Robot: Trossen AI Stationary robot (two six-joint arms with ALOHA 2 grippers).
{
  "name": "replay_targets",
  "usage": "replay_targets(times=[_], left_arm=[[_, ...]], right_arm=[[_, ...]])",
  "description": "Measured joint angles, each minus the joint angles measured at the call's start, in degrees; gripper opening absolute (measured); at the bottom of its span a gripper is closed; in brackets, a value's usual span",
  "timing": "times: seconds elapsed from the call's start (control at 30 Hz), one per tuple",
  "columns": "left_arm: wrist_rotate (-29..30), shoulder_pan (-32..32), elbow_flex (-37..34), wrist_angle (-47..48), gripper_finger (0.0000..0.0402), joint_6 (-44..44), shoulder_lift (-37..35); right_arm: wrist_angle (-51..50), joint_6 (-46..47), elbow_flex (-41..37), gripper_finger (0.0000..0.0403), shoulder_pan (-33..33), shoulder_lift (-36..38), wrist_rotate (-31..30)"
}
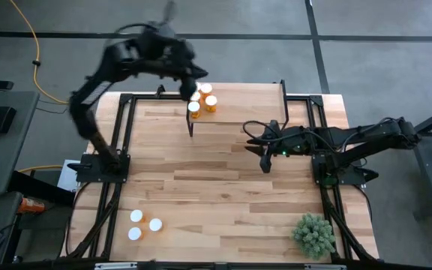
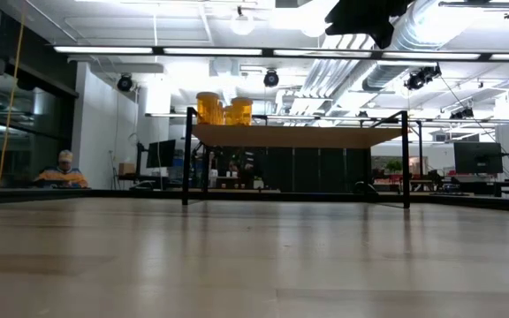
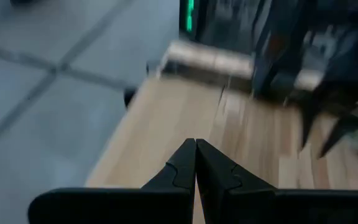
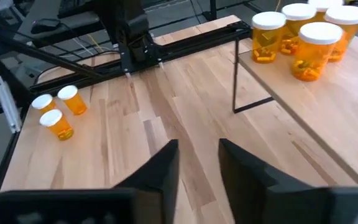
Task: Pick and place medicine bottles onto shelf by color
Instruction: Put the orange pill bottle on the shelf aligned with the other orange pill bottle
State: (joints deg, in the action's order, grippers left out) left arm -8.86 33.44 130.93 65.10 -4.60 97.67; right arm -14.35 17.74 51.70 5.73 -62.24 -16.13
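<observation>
Shelf partly loaded, three bottles still waiting on the table.

Five medicine bottles point(image 4: 300, 37) stand grouped at one end of the shelf point(image 4: 347, 118), I judge to leave the rest of the board free. Three more bottles point(image 1: 145, 223) sit near my left arm's base. My left gripper point(image 3: 196, 163) is pinched fully together, empty, raised near the shelf bottles. My right gripper point(image 4: 199, 163) hangs over mid-table, fingers parted around nothing, facing the remaining three.

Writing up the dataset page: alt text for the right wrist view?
Right claw, empty with its fingers apart, hovers over the wood tabletop. Five white-capped amber pill bottles stand clustered on the raised shelf; three more pill bottles lie or stand on the tabletop near the left arm's base.
</observation>
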Motion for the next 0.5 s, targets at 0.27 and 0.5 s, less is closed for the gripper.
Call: replay_targets(times=[0.27, 0.5], left_arm=[[0.9, -3.4, -33.6, -29.5, 0.0, 4.9, -25.3], [1.1, -6.9, -69.9, -58.5, 0.0, 13.3, -50.8]], right_arm=[[0.9, -0.1, 0.0, 0.001, -2.1, 0.0, 1.1], [11.5, -2.1, 0.0, 0.0003, -6.3, -2.6, 4.2]])
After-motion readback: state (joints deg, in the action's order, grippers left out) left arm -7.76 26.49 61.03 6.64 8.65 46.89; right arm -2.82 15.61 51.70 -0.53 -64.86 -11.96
